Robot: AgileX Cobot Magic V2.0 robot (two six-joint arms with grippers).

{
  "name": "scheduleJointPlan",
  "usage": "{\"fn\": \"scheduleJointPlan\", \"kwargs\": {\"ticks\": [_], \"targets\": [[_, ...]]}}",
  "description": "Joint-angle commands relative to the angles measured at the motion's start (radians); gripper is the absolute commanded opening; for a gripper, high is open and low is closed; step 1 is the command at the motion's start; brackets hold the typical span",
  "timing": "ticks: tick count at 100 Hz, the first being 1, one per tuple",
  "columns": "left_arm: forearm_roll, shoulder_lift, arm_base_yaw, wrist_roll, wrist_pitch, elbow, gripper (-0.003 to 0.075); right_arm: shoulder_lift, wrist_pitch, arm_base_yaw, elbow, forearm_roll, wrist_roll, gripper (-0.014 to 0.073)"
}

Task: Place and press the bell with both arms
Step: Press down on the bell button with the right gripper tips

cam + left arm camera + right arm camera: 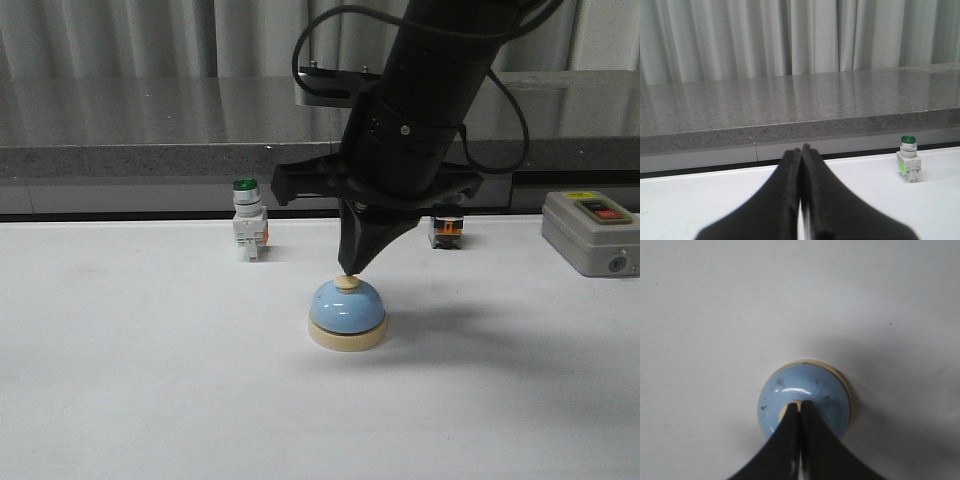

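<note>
Right gripper (348, 270): tapered black gripper, fingers pressed together with nothing between them; the tip touches the cream knob on top of the bell.
Left gripper (801, 150): seen only in its own wrist view; fingers closed together, nothing held, raised over the table; not visible in the front view.
Green-capped white push-button switch (248, 220): upright at the back of the table, left of the bell.
Bell (346, 313): small light-blue dome with cream round base, standing on the white table (130, 380) near the middle; its knob is mostly hidden by the fingertips in the right wrist view.
Small orange-and-black part (446, 229): behind the arm, half hidden, hard to identify.
Grey box with red button (592, 231): at the right edge, cut off by the frame.
</note>
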Motion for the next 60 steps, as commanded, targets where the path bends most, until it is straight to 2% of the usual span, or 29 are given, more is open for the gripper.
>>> {"fn": "scheduleJointPlan", "kwargs": {"ticks": [1, 30, 60], "targets": [[-0.008, -0.029, 0.002, -0.009, -0.082, 0.042, -0.002, -0.04, -0.023, 0.003, -0.032, 0.005, -0.004, -0.006], [-0.008, -0.029, 0.002, -0.009, -0.082, 0.042, -0.002, 0.001, 0.034, 0.003, -0.033, 0.005, -0.004, -0.006], [-0.008, -0.029, 0.002, -0.009, -0.082, 0.042, -0.002, -0.133, 0.054, 0.003, -0.048, -0.019, -0.004, -0.006]]}}
